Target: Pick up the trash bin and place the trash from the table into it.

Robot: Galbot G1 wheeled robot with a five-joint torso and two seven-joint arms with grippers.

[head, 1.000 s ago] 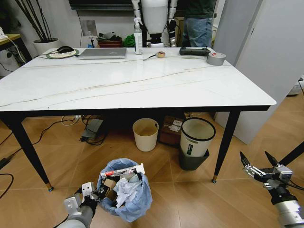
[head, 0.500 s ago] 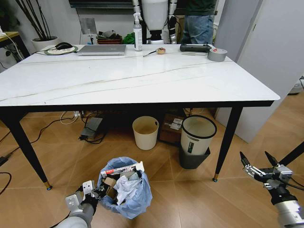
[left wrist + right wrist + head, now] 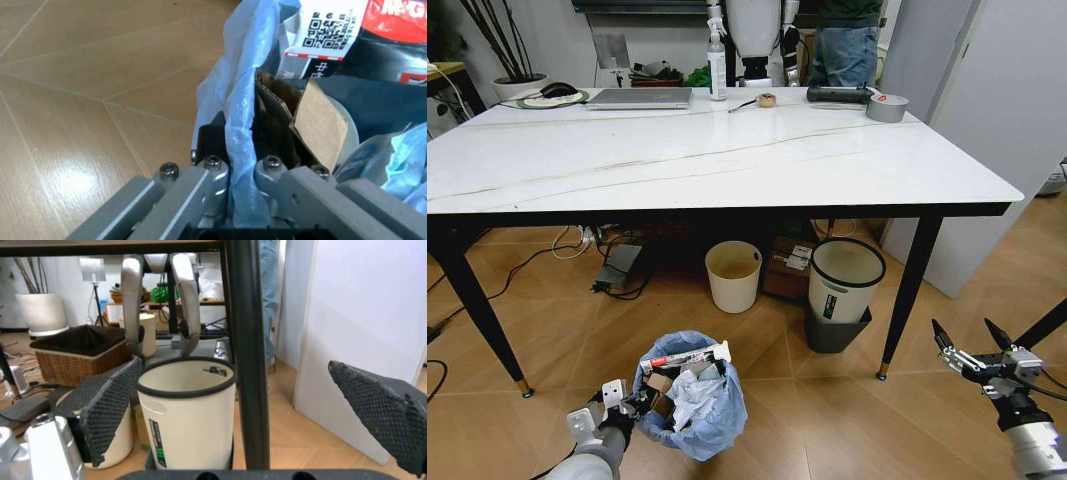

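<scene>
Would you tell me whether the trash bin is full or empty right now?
Full: the trash bin is heaped with trash, a packet and crumpled paper rising above its blue liner rim, which the left gripper pinches.

The white veined desk (image 3: 707, 160) carries along its far edge a laptop (image 3: 642, 97), a spray bottle (image 3: 717, 70), a black box (image 3: 839, 94) and a tape roll (image 3: 888, 107).

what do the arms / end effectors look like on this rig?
Left end effector: grey metal finger blocks with round screw heads, on a silver-grey wrist. Right end effector: slim black fingers with textured mesh-pattern pads, silver-grey ribbed wrist, thin dark cable.
</scene>
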